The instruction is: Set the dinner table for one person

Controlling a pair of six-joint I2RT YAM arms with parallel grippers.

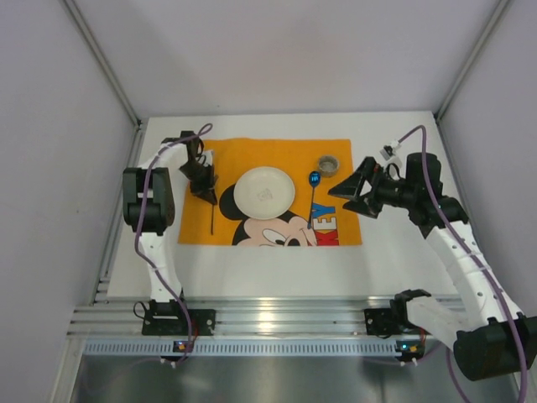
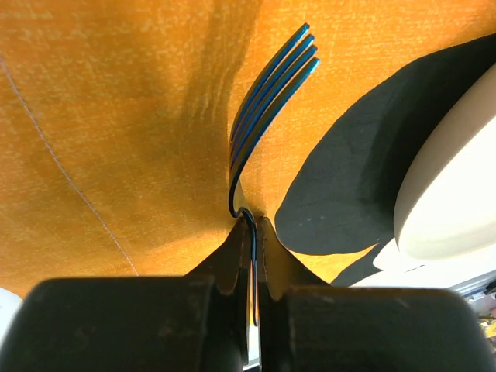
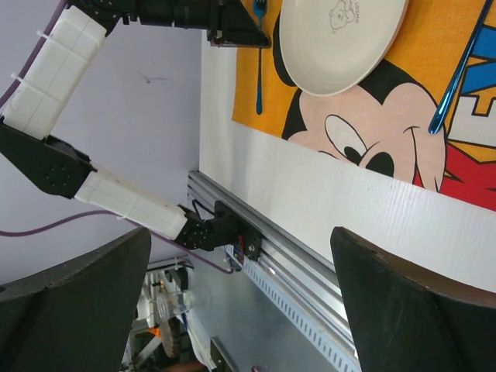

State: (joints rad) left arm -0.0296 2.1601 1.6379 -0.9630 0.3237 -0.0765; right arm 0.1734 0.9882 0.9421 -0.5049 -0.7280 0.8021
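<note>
**L gripper pinching fork beside plate; R gripper wide, off to the side**

We see the dinner table point(image 1: 277, 264), a plain white top w/ a silver rail point(image 1: 277, 319) along its near edge by the arm bases. An orange Mickey Mouse mat point(image 1: 252, 151) covers the far-middle part of it.

On the mat:
- A white plate point(image 1: 265, 192) sits approx. at centre.
- A blue spoon point(image 1: 312, 201) lies just right of the plate, bowl toward the far side.
- A small round cup point(image 1: 328, 164) is near the spoon's bowl.

The left gripper point(image 2: 253, 232) is left of the plate, jaws nearly together and clamped on the neck of a blue fork point(image 2: 271, 101). The fork is turned on edge, tines pointing away from the wrist cam and handle running toward the rail. We can't tell if it touches the cloth.

The right gripper point(image 1: 348, 200) is by the mat's right edge, fingers point(image 3: 77, 302) spread wide w/ nothing between them.
</note>
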